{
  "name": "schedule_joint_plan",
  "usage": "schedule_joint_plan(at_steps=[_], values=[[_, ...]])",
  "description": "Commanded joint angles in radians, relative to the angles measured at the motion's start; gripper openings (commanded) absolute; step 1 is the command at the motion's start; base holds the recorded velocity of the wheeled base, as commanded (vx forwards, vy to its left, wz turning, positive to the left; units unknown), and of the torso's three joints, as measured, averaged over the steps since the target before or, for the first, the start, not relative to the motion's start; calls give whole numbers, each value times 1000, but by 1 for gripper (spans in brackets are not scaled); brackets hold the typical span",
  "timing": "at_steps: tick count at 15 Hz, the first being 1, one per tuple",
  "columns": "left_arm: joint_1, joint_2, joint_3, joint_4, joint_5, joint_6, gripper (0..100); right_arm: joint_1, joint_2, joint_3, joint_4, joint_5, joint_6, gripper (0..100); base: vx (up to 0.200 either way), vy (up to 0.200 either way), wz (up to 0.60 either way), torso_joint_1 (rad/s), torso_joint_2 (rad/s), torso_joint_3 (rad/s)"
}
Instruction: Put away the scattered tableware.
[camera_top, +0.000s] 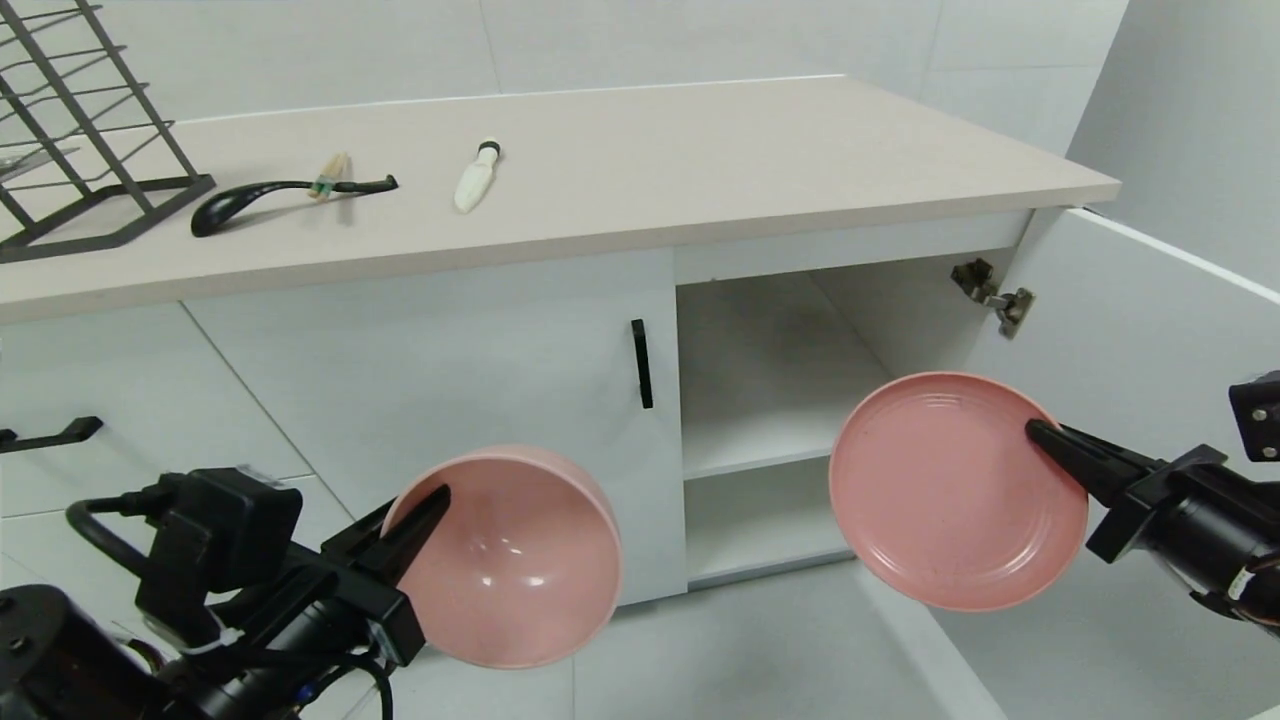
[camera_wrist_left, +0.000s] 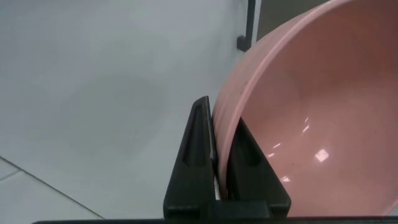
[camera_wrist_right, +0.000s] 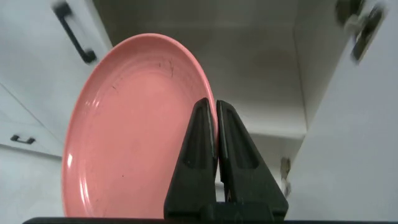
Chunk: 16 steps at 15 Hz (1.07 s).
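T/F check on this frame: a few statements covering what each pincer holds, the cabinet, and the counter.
1. The left pincer grips the pink bowl by its rim. True.
2. The right pincer is empty. False: it is shut on the rim of the pink plate.
3. The right door of the cabinet stands open. True.
4. The black ladle lies inside the cabinet. False: it lies on the counter.
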Motion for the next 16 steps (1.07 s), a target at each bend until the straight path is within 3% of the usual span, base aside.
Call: schedule_joint_plan(at_steps=[1,5,8,16], values=[[-12,2,0,1,-1,-13,0,1,103,-26,-1,1,0,0,0,0,0,-41,276,46],[-27,8,0,4,-1,-13,0,-2,169,-86,-1,-1,0,0,0,0,0,-7,103,31],[-29,10,0,7,-1,-13,0,-4,199,-101,-1,-1,0,0,200,0,0,2,15,43],[-29,8,0,3,-1,-13,0,-15,249,-100,-1,-1,0,0,0,-25,0,0,0,1]])
